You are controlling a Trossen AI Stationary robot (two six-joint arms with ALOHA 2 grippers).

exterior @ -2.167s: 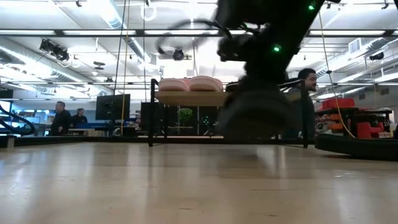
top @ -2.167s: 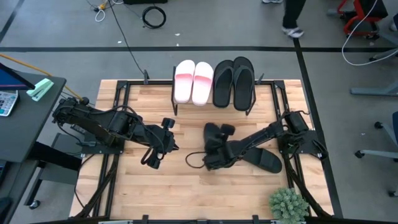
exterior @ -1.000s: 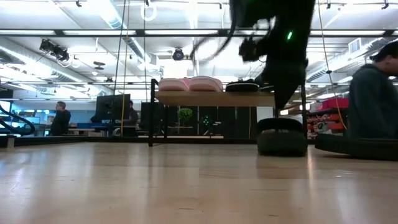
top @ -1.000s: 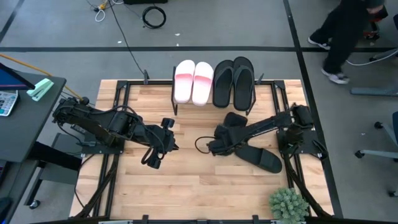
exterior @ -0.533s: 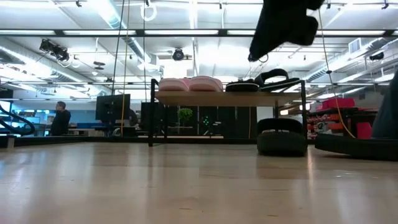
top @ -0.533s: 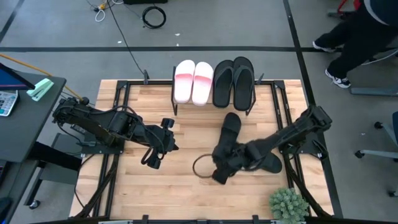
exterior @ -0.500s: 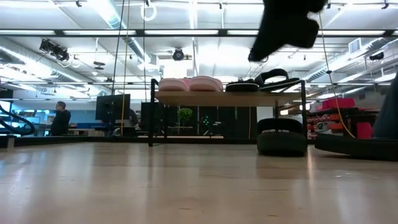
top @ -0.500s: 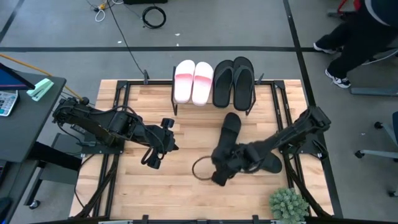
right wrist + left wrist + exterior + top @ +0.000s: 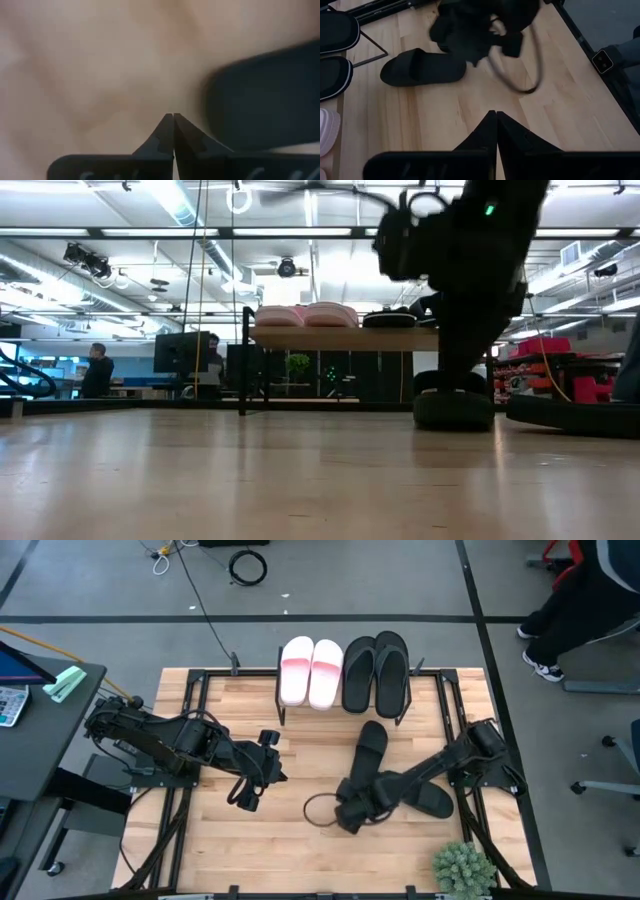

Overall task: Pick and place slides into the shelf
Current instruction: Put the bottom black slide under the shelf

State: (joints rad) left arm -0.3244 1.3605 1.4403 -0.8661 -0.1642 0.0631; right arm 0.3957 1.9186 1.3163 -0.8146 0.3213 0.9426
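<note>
Right gripper (image 9: 345, 818) — jaws pressed together, empty — hung above the tabletop (image 9: 290, 855) beside a black slide (image 9: 368, 752). Left gripper (image 9: 246, 797) idle, jaws likewise closed.

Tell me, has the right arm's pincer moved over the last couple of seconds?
Yes. The right pincer was level with the left arm's parked pincer; it now sits lower on the table, farther from the shelf.

Pink-and-white slides (image 9: 310, 671), black slides (image 9: 376, 671)

Shelf (image 9: 402, 715), far counter edge: pink-and-white slides (image 9: 310, 671) left, black flip-flops (image 9: 376, 672) right. Two black slides (image 9: 369, 750) lie on counter nearby.
</note>
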